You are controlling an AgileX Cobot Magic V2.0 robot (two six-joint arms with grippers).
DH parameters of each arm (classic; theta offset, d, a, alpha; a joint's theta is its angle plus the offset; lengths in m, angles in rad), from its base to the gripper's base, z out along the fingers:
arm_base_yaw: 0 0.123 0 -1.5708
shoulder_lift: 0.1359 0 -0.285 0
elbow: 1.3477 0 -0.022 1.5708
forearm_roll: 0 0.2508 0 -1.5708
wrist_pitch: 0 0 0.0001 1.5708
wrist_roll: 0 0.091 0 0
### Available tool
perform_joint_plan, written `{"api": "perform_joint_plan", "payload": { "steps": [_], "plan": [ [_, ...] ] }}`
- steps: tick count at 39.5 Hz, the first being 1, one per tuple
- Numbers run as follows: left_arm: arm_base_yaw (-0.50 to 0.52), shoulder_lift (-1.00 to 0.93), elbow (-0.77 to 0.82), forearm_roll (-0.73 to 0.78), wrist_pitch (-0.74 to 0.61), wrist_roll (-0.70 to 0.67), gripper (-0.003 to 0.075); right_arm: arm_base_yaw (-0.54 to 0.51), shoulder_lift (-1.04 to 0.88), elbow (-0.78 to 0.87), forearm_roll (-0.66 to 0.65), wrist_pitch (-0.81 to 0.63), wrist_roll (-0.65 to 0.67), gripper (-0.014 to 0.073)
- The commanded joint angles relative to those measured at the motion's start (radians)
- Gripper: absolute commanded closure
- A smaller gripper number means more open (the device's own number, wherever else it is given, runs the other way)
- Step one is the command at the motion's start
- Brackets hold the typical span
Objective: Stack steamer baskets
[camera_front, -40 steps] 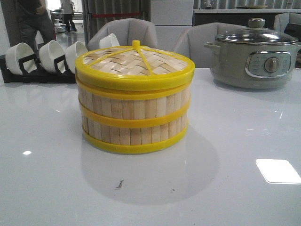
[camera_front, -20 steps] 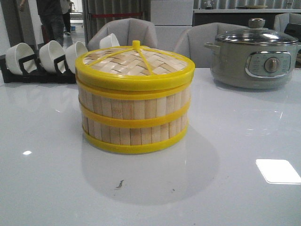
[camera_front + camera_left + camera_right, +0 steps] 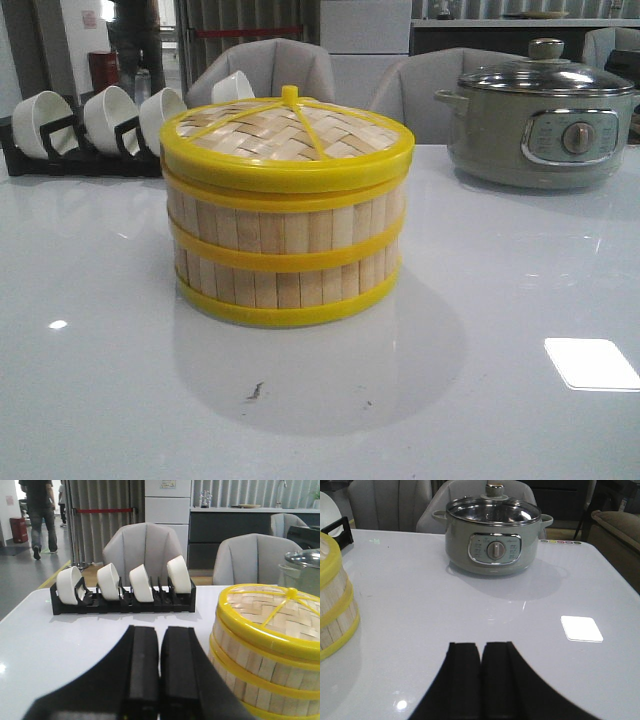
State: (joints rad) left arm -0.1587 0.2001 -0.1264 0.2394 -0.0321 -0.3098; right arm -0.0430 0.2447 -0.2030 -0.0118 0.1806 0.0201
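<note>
Steamer baskets (image 3: pixel 287 255) stacked two high at table (image 3: pixel 520 420) centre, woven lid (image 3: pixel 287 135) on top. Electric pot (image 3: pixel 540 120) at 2 o'clock, bowl rack (image 3: pixel 95 130) at 10. No legible writing. Left gripper (image 3: pixel 160 680) fingers pressed together, holding nothing; right gripper (image 3: pixel 481 680) same.

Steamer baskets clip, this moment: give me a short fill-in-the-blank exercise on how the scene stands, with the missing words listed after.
1. The two steamer baskets sit one on the other, topped by a woven ____.
2. The left gripper and right gripper both have their fingers ____.
3. The dial on the electric pot sits under a lid made of ____.
4. The black rack holds ____ white bowls.

Missing words: lid; shut; glass; four
</note>
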Motion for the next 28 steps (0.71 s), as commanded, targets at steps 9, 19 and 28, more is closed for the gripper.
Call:
{"api": "perform_joint_plan", "payload": {
  "steps": [9,19,28],
  "plan": [
    [0.082,-0.131,0.089,-0.048,-0.151,-0.006,0.0636,-0.007,0.009,-0.029,-0.011,-0.082,-0.006,0.0547],
    [0.117,-0.182,0.134,-0.107,-0.17,-0.006,0.0636,-0.007,0.009,-0.029,-0.011,-0.082,-0.006,0.0547],
    [0.117,-0.221,0.134,-0.107,-0.146,-0.006,0.0636,-0.007,0.009,-0.029,-0.011,-0.081,-0.006,0.0547]
  ]
}}
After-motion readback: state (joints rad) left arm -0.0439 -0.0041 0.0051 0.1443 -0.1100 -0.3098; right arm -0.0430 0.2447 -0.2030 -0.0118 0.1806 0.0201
